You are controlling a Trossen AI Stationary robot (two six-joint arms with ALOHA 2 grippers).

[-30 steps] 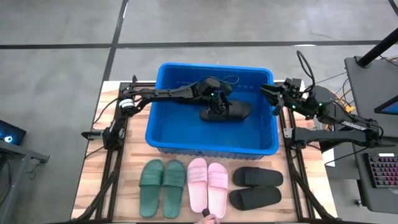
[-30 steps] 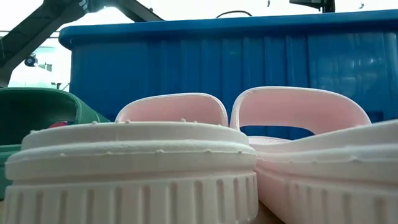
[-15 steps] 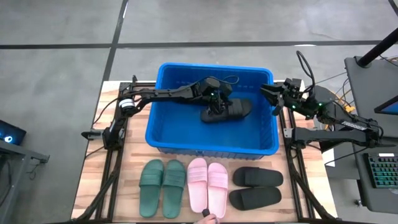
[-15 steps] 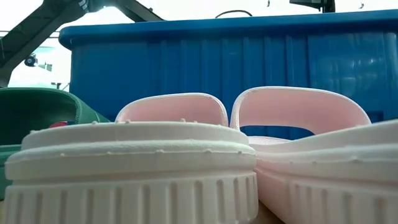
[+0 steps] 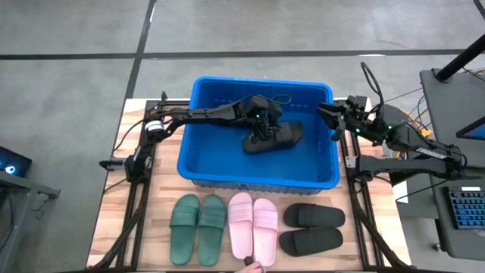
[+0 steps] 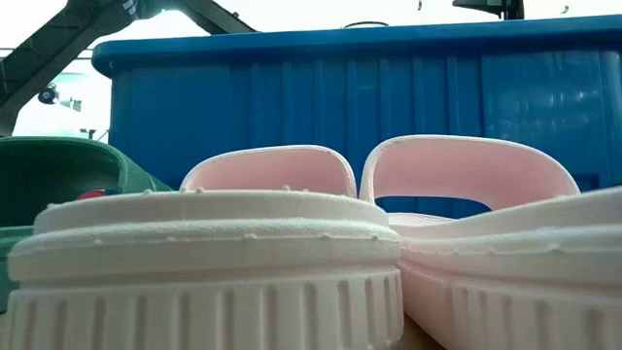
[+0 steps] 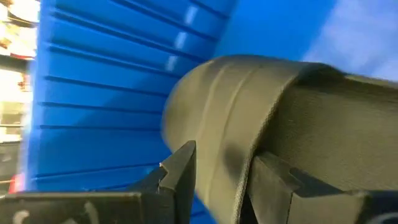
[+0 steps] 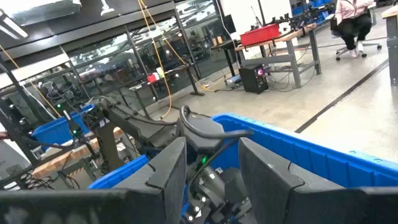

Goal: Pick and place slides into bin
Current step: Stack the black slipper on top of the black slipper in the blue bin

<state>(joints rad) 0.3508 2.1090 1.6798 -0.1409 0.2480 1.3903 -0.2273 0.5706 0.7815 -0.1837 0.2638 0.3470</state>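
The blue bin (image 5: pixel 258 133) stands at the table's far middle. My left gripper (image 5: pixel 261 130) reaches into it from the left and is partly open at a black slide (image 5: pixel 279 137). My right gripper (image 5: pixel 332 121) is open and empty, its fingertips over the bin's right rim. On the table in front of the bin, a dark green pair (image 5: pixel 198 227), a pink pair (image 5: pixel 253 226) and a black pair (image 5: pixel 312 227) lie flat on their soles. In the low view the pink pair (image 6: pixel 292 253) fills the front, with the bin's wall (image 6: pixel 389 97) behind it. My left gripper has a rounded band of the black slide (image 7: pixel 227 168), seemingly its strap, between its two fingers (image 7: pixel 181 171), toward the slide's left end. The fingers come from above, pointing down into the bin. The slide lies lengthwise toward the right; I cannot tell whether it touches the bin's floor.
The bin's thick rim and ribbed walls (image 7: pixel 93 93) close in around my left gripper. The right arm's base and cables (image 5: pixel 409 144) stand at the table's right. Bare wood shows at the table's near left (image 5: pixel 129 235).
The black slide has shifted a little inside the bin at my left gripper: its left end has swung slightly toward the near edge. My right gripper has kept still.
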